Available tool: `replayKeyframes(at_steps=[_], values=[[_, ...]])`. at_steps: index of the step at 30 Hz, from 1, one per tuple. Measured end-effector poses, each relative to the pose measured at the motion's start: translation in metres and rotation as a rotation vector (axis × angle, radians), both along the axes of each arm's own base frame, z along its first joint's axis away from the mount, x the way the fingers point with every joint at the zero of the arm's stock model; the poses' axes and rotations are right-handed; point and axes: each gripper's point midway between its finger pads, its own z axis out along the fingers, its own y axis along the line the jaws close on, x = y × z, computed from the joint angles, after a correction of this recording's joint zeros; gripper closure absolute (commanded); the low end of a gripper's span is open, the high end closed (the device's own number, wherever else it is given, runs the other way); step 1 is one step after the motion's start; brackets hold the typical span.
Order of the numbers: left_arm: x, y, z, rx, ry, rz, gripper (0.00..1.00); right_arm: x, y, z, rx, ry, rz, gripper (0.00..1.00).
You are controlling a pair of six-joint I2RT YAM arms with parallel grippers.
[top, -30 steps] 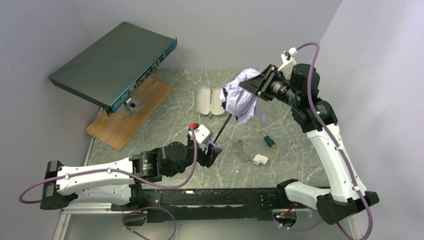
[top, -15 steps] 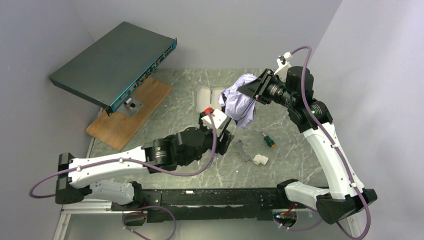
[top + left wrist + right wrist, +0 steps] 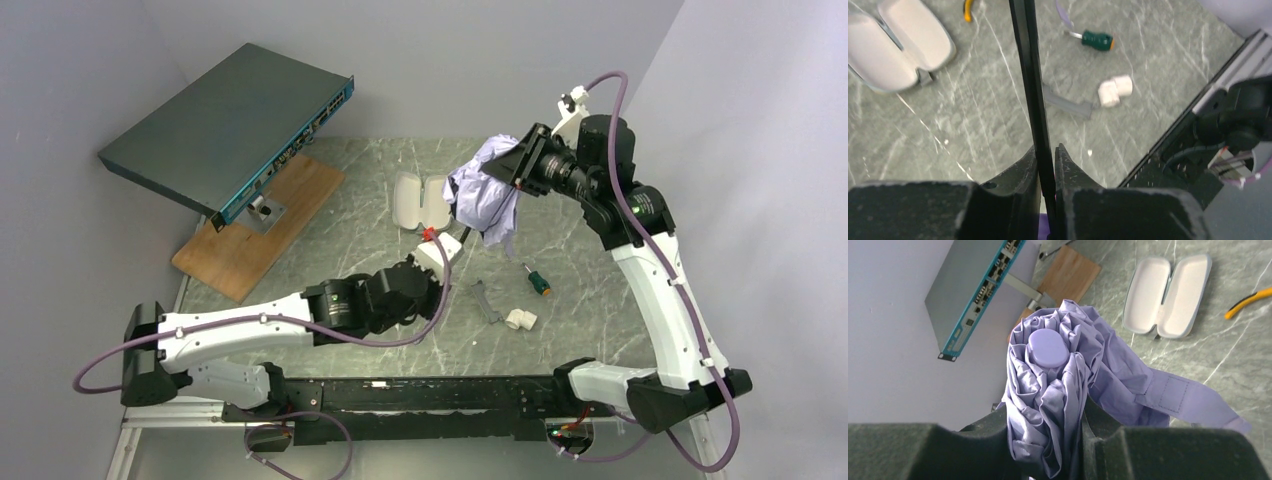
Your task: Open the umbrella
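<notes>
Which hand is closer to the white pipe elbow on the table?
Left. The left hand, shut on the umbrella shaft, is left of the white pipe elbow; the right hand grips the fabric farther back.

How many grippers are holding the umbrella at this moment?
2. The left gripper is shut on the umbrella by its black shaft, well above the table. The right gripper is shut on the folded fabric, raised at the far side.

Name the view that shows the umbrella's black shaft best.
Left wrist: the umbrella shaft runs up the frame, clamped in the left pincer. Top external shows only a short dark stretch below the fabric. Right wrist shows only bunched fabric, with no shaft visible.
</notes>
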Motion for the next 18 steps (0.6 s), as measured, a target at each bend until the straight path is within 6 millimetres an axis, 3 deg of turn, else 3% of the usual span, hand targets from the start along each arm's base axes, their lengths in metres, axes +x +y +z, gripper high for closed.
replayKeyframes(at_steps=[7,14,18], values=[[-0.032,0.027,-0.044,-0.037,0.116,-0.080,0.92,0.011,-0.004,0.020,-0.020,-0.042,-0.009,1.00],[-0.055,0.028,-0.046,-0.189,0.178,-0.145,0.93,0.006,0.001,0.006,-0.061,0.069,0.027,1.00],[-0.063,0.027,-0.047,-0.235,0.198,-0.157,0.89,0.006,-0.001,0.010,-0.093,0.096,0.033,1.00]])
